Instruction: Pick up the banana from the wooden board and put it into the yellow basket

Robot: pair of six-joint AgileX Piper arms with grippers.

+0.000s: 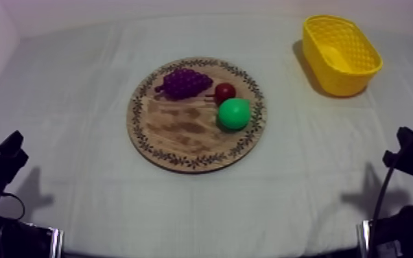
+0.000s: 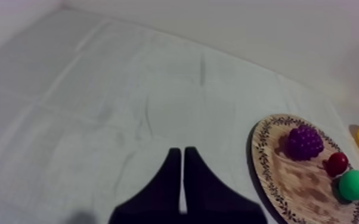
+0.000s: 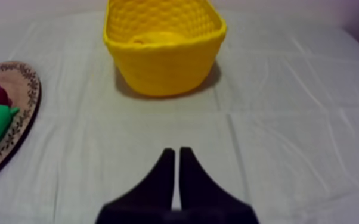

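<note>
Banana point(image 3: 153, 39) inside basket point(image 3: 164, 68), well beyond right claw point(image 3: 176, 152)

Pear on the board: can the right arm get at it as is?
Probably yes. The pear lies at the right side of the wooden board, bare cloth between it and the right gripper, which is shut and must open first.

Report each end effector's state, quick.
Left end effector: closed, holding nothing.
Right end effector: closed, holding nothing.

A creased grey-white tablecloth point(image 1: 99, 206) lies under soft, even light; a pale wall point(image 2: 247, 24), perhaps faintly pink, rises behind its far edge.
</note>
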